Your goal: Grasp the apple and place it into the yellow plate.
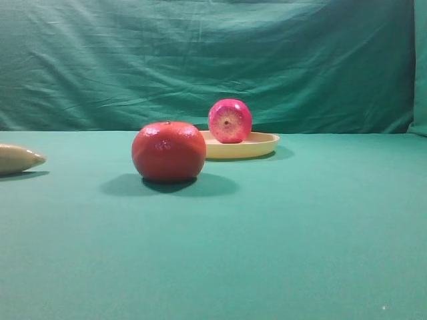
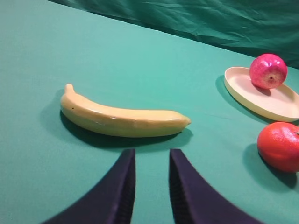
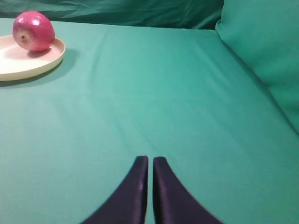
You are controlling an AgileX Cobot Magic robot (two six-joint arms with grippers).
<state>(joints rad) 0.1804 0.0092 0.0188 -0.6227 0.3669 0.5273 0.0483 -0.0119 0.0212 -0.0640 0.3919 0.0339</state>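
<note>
Exterior high: apple (image 1: 230, 121) sits in yellow plate (image 1: 263, 145); task looks done. Right gripper (image 3: 150, 161) pressed together, empty; left gripper (image 2: 152, 156) slightly spread.

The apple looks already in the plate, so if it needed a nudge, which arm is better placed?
Probably the right: the apple sits in the plate across bare cloth from its shut gripper. The open left gripper faces a banana.
</note>
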